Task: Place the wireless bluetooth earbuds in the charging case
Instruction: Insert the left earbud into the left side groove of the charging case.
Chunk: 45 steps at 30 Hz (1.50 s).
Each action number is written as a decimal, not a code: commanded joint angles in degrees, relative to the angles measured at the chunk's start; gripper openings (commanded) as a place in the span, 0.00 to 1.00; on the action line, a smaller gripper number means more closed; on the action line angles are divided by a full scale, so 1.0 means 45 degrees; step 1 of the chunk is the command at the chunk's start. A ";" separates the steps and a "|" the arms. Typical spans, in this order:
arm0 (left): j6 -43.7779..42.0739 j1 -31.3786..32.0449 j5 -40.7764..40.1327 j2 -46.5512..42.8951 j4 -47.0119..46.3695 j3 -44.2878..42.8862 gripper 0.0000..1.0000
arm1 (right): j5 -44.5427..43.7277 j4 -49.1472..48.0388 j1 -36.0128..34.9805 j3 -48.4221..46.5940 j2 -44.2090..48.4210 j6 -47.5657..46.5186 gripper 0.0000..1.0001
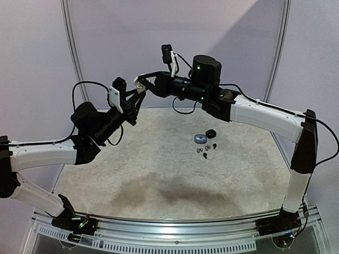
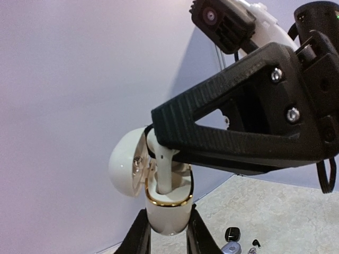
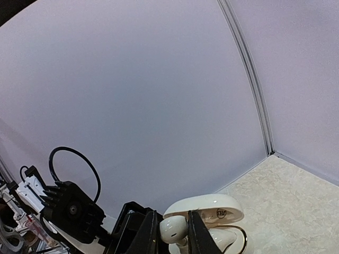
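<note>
**A:** Pale lilac walls all round and a cream, textured worktop below. Where's the action?

**B:** In the air, over the far left part of the worktop. The left fingers are closed narrowly on the lower body of the white charging case, holding it upright with its lid hinged open to the left.

**A:** And the other arm?

**B:** The right fingers pinch a white earbud by its head. In the left wrist view its stem points down inside the gold rim, in one well of the case, while the head sits above the rim.

**A:** So it's mid-insertion?

**B:** That's my reading: the bud has entered but is not seated. Whether the second well is filled, I cannot tell.

**A:** What does the next move need?

**B:** A short push straight down along the well, with the left arm holding the case steady. Then the right fingers should part and lift clear without dragging the bud back out.

**A:** Anything else around?

**B:** To the right on the worktop, well apart from the arms, lie a round bluish-silver case and a black case. A few loose earbuds sit just nearer than those.
</note>
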<state>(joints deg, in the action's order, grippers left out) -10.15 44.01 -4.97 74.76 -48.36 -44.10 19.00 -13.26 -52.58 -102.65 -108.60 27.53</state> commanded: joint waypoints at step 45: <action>0.2217 0.0239 -0.0347 -0.0417 0.2068 -0.0383 0.00 | -0.1254 0.3102 -0.0240 -0.1498 0.0044 -0.3362 0.46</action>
<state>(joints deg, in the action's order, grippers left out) -1.52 44.10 -6.85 74.50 -40.60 -45.06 13.93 -2.09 -53.67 -107.57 -109.23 14.26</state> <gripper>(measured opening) 0.196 0.463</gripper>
